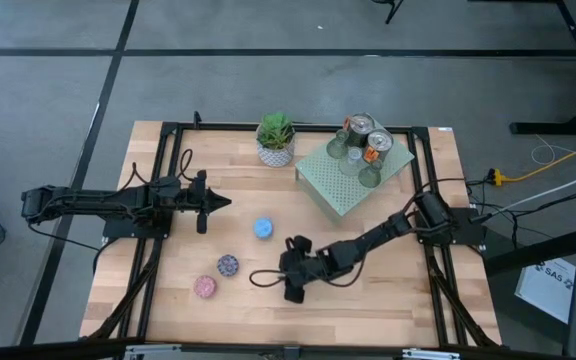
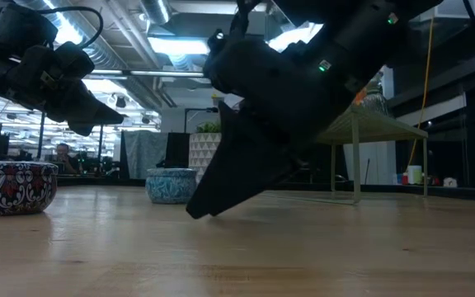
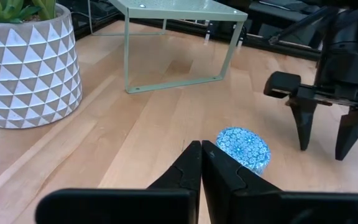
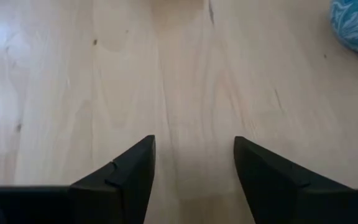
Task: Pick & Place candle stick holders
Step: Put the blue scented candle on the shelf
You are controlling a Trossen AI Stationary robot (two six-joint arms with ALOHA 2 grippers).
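While nothing sits between them, the right end effector [image 4: 193,174] fingers gape above bare table [image 4: 73,74].

Wooden table [image 1: 388,290] carries a potted plant [image 1: 275,139] far centre, green perforated stand [image 1: 353,175] far right, blue holder [image 1: 263,228], mosaic holder [image 1: 228,265] and pink holder [image 1: 205,287] nearer left.

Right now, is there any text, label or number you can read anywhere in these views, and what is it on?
"SAS": partly legible on the white box on the floor right of the table; smaller print there is too small to read.
Cans on the green slab: labels too small to read.
Nothing else carries text.
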